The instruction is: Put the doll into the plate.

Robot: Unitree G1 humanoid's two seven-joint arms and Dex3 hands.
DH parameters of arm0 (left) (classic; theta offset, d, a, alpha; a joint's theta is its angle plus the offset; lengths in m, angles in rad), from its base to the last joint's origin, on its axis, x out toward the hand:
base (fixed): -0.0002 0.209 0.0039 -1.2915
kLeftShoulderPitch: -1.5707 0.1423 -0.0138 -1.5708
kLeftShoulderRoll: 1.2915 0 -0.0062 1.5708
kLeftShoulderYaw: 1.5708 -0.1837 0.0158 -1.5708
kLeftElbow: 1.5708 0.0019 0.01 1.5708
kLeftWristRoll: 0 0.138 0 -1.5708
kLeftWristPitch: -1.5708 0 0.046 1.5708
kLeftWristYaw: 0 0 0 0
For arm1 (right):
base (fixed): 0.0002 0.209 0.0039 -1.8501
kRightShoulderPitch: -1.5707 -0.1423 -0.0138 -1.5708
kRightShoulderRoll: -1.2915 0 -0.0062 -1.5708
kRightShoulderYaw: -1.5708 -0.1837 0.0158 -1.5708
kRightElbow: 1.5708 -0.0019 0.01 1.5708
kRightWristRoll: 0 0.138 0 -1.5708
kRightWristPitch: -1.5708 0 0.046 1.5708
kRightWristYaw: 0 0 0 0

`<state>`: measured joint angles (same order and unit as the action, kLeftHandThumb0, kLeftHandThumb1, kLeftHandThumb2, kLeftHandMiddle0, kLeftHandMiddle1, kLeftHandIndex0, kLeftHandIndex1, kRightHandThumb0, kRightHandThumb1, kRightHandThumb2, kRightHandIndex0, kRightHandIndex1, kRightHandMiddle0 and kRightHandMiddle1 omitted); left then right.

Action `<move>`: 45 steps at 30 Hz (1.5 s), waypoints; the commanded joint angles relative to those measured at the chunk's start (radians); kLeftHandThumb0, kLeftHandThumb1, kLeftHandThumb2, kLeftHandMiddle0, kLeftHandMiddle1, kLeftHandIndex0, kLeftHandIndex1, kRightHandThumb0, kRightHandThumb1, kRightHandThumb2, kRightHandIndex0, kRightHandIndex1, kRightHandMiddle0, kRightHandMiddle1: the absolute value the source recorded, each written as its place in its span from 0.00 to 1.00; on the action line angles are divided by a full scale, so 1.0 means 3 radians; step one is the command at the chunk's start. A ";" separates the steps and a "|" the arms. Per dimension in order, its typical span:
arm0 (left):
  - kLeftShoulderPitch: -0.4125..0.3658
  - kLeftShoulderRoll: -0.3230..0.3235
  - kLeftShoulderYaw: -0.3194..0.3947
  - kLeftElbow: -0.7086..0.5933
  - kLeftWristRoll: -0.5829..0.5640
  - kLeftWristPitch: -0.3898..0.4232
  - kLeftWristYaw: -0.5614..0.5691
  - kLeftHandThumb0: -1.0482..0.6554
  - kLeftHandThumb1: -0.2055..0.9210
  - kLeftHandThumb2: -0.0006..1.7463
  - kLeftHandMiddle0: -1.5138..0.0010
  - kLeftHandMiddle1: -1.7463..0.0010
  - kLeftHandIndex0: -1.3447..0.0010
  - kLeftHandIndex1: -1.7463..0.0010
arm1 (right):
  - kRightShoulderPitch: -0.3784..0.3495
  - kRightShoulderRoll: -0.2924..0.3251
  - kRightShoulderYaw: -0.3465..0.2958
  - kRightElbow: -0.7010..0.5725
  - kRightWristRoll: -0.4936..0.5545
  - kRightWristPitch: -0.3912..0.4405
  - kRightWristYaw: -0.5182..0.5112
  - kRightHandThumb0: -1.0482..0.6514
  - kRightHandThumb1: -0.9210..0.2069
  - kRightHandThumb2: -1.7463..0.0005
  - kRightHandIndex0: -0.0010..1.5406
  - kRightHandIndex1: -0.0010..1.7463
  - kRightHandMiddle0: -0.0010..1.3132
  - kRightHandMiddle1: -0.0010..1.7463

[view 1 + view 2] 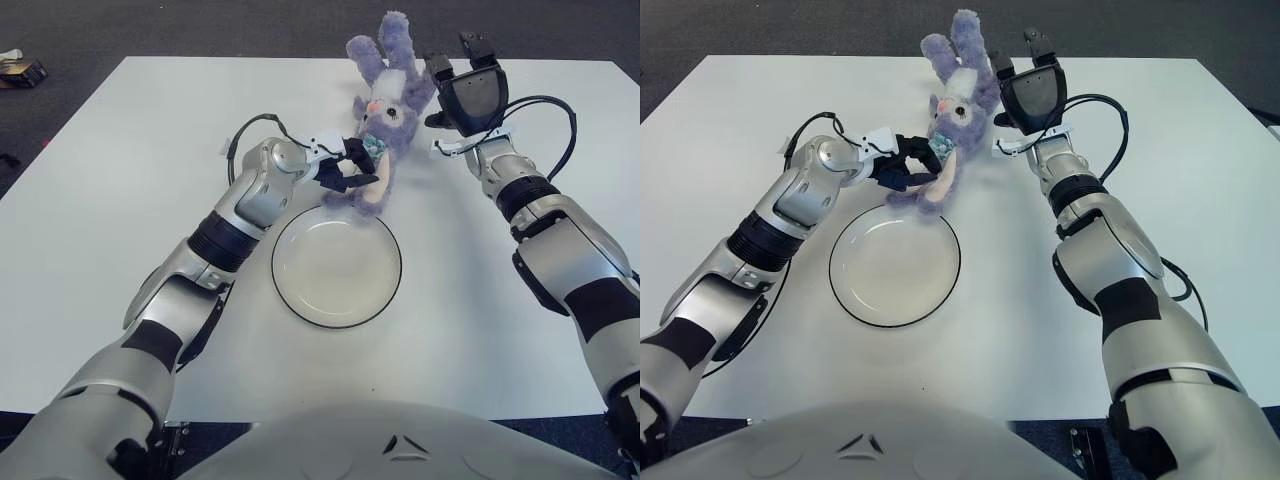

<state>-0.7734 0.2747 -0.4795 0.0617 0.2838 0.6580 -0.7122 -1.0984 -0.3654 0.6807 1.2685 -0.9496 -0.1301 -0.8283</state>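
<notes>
A purple plush bunny doll (pixel 388 108) lies on the white table just beyond a round white plate (pixel 335 268) with a dark rim. My left hand (pixel 347 170) is at the doll's head, its black fingers curled at the doll's ear just above the plate's far rim. My right hand (pixel 463 78) is held up at the doll's right side, close to its raised arm. Its palm faces the doll and its fingers are spread, holding nothing. The plate holds nothing.
The white table (pixel 120 200) spreads wide on both sides of the plate, with its far edge just behind the doll. Dark carpet surrounds it, and a small object (pixel 22 70) lies on the floor at the far left.
</notes>
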 commanded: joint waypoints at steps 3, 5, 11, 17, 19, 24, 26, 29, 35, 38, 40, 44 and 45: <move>0.0016 -0.0015 -0.0008 -0.0075 -0.0046 0.0079 -0.0040 0.21 1.00 0.26 0.74 0.24 0.80 0.30 | -0.0073 0.0045 0.0022 0.0057 0.0007 -0.0009 0.0093 0.34 0.12 1.00 0.29 0.01 0.40 0.03; 0.0018 -0.0016 -0.0005 -0.0091 -0.0061 0.0094 -0.0044 0.21 1.00 0.26 0.74 0.23 0.80 0.30 | -0.0073 0.0049 0.0023 0.0066 0.0011 -0.0015 0.0140 0.34 0.12 1.00 0.29 0.01 0.40 0.02; 0.0034 -0.0004 0.0014 -0.0192 -0.0130 0.0151 -0.0074 0.22 1.00 0.25 0.74 0.22 0.80 0.28 | -0.0068 0.0065 -0.0005 0.0091 0.0059 -0.0071 0.0333 0.34 0.12 1.00 0.29 0.01 0.40 0.02; 0.0049 0.0026 0.0025 -0.0275 -0.0195 0.0185 -0.0088 0.23 1.00 0.24 0.74 0.20 0.81 0.25 | -0.0070 0.0066 -0.0041 0.0094 0.0123 -0.0125 0.0490 0.34 0.12 1.00 0.31 0.01 0.40 0.02; 0.0065 0.0028 0.0049 -0.0309 -0.0237 0.0188 -0.0099 0.23 1.00 0.23 0.75 0.20 0.82 0.24 | -0.0070 0.0066 -0.0038 0.0100 0.0131 -0.0129 0.0550 0.34 0.12 1.00 0.31 0.01 0.41 0.02; 0.0096 0.0039 0.0076 -0.0388 -0.0319 0.0232 -0.0105 0.24 1.00 0.22 0.76 0.17 0.84 0.18 | -0.0063 0.0063 -0.0025 0.0105 0.0131 -0.0130 0.0601 0.36 0.11 1.00 0.34 0.02 0.46 0.04; 0.0098 0.0043 0.0077 -0.0400 -0.0335 0.0242 -0.0101 0.24 1.00 0.22 0.76 0.17 0.84 0.17 | -0.0063 0.0062 -0.0024 0.0104 0.0131 -0.0129 0.0607 0.37 0.10 1.00 0.35 0.02 0.47 0.04; 0.0132 0.0041 0.0113 -0.0466 -0.0403 0.0274 -0.0116 0.25 1.00 0.21 0.76 0.17 0.84 0.17 | -0.0060 0.0066 -0.0019 0.0108 0.0129 -0.0113 0.0646 0.40 0.09 0.99 0.39 0.03 0.50 0.05; 0.0153 0.0064 0.0140 -0.0537 -0.0509 0.0297 -0.0134 0.26 1.00 0.20 0.76 0.16 0.85 0.16 | -0.0053 0.0067 -0.0012 0.0114 0.0122 -0.0095 0.0675 0.46 0.06 0.99 0.51 0.06 0.57 0.07; 0.0157 0.0082 0.0153 -0.0565 -0.0573 0.0292 -0.0158 0.28 1.00 0.18 0.76 0.16 0.84 0.16 | -0.0042 0.0068 0.0020 0.0130 0.0090 -0.0061 0.0687 0.65 0.02 0.95 0.43 0.45 0.60 0.11; 0.0154 0.0088 0.0153 -0.0569 -0.0597 0.0295 -0.0159 0.29 1.00 0.17 0.76 0.16 0.84 0.16 | -0.0038 0.0067 0.0038 0.0136 0.0076 -0.0044 0.0688 0.63 0.01 0.91 0.37 0.68 0.48 0.44; 0.0151 0.0099 0.0151 -0.0580 -0.0629 0.0300 -0.0158 0.29 1.00 0.17 0.76 0.16 0.84 0.16 | -0.0025 0.0065 0.0075 0.0147 0.0053 -0.0015 0.0685 0.62 0.00 0.89 0.33 0.81 0.42 0.60; 0.0151 0.0103 0.0150 -0.0586 -0.0639 0.0302 -0.0158 0.30 1.00 0.16 0.76 0.16 0.84 0.17 | -0.0018 0.0063 0.0086 0.0150 0.0048 -0.0009 0.0683 0.62 0.00 0.89 0.32 0.84 0.42 0.61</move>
<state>-0.7350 0.2952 -0.4386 -0.1034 0.1014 0.7393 -0.7520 -1.1034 -0.3449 0.6953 1.3033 -0.9225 -0.1413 -0.6297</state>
